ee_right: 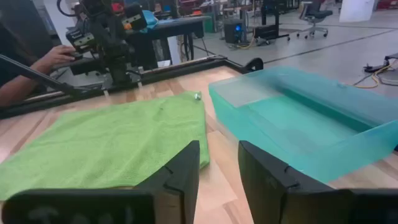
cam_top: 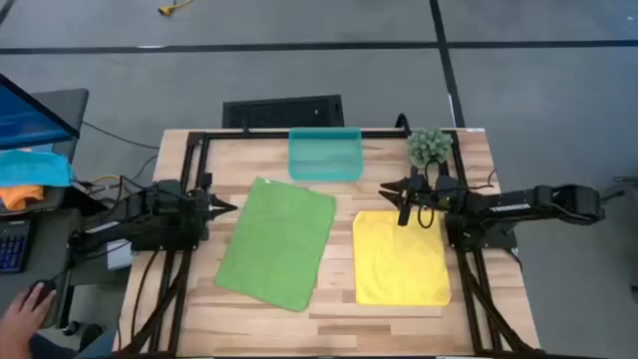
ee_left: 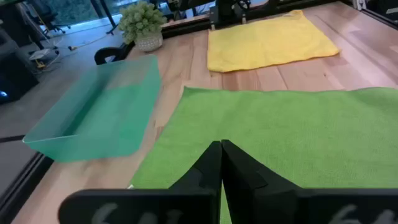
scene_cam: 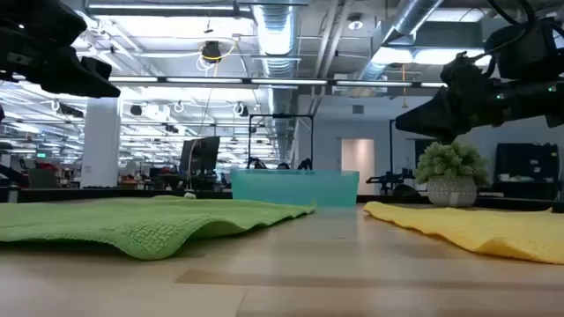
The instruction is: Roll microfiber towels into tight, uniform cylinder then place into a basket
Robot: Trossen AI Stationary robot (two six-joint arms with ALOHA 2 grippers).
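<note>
The light green towel (cam_top: 277, 242) lies flat on the table, left of the middle; it also shows in the left wrist view (ee_left: 292, 137). The bright yellow towel (cam_top: 401, 257) lies flat to its right. The teal basket (cam_top: 325, 154) stands at the far edge, empty. My left gripper (cam_top: 231, 207) is shut and hovers just off the green towel's left edge. My right gripper (cam_top: 387, 189) is open and hovers above the table at the yellow towel's far edge, between the towels and near the basket (ee_right: 305, 124).
A small potted plant (cam_top: 430, 147) stands at the far right, next to my right arm. A black frame (cam_top: 189, 150) runs round the table's edges. A person's hand (cam_top: 25, 309) is off the table's near left corner.
</note>
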